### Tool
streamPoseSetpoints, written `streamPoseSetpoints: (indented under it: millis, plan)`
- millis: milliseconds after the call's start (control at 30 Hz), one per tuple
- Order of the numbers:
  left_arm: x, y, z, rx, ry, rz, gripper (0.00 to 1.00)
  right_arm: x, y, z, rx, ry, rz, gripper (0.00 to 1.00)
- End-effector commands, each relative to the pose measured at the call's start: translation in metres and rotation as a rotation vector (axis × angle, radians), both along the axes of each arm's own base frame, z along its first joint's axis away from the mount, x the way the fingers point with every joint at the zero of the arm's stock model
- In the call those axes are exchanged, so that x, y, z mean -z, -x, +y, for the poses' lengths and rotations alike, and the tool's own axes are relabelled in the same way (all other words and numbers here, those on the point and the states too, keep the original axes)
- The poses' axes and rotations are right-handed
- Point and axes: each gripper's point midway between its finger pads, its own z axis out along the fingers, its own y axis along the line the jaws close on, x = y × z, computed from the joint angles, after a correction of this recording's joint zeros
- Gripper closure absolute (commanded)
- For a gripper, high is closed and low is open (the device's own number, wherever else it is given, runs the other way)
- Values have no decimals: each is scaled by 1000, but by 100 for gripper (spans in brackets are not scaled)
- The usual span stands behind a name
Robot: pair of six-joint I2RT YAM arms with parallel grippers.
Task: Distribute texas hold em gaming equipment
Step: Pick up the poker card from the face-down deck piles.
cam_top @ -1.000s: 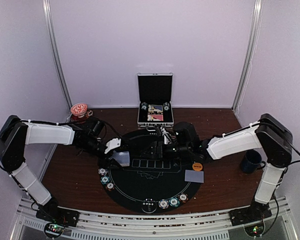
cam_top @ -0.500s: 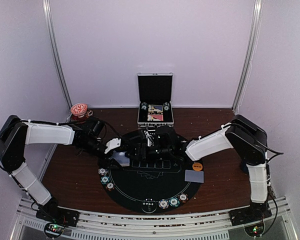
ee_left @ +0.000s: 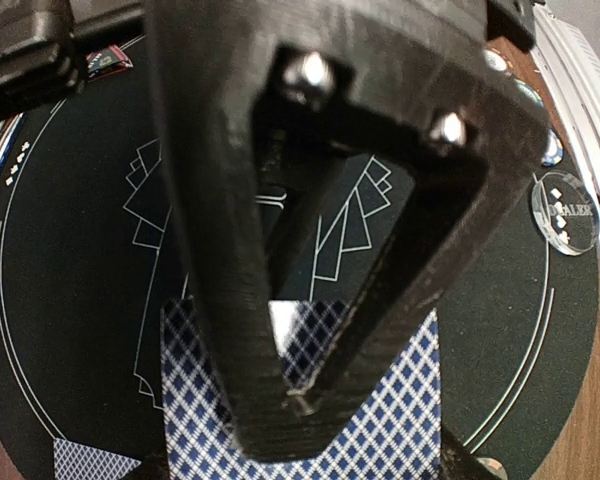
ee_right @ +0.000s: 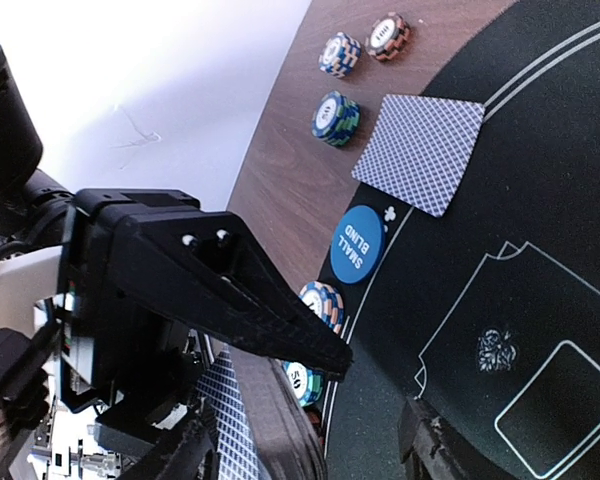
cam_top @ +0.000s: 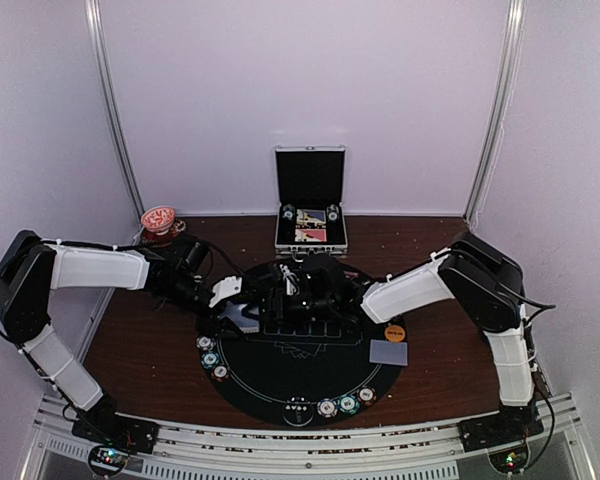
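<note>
A round black felt mat printed with thin white lines lies on a brown wooden table closed in by pale walls. An open metal case sits at the back edge, and a red-and-white bowl is in the far left corner. The left gripper is clamped on a stack of cards with blue-and-white diamond backs, holding it over the left part of the mat. The right gripper sits just beside it with its jaws well apart; whether they touch the cards I cannot tell. A short row of striped chips lies on the wood at the mat's left edge, and a second row of chips lies along the near edge. An orange disc and a single face-down card lie close together at the mat's right edge. A blue disc marked SMALL BLIND lies at the rim beside another face-down card. A clear disc marked DEALER lies near the mat's edge.
</note>
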Motion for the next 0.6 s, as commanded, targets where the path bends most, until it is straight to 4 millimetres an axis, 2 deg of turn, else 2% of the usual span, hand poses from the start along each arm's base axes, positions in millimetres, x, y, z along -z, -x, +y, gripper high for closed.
streamPoseSetpoints:
  millis: [0, 333, 567]
  plan:
    - [-10, -3, -4, 18, 36, -22, 39, 14, -5, 0, 27, 64, -7, 41]
    - [-9, -3, -4, 18, 33, -19, 39, 27, -10, -23, 72, 103, 14, 65]
    - [-7, -4, -4, 18, 29, -16, 39, 17, -10, -28, 68, 91, 5, 75]
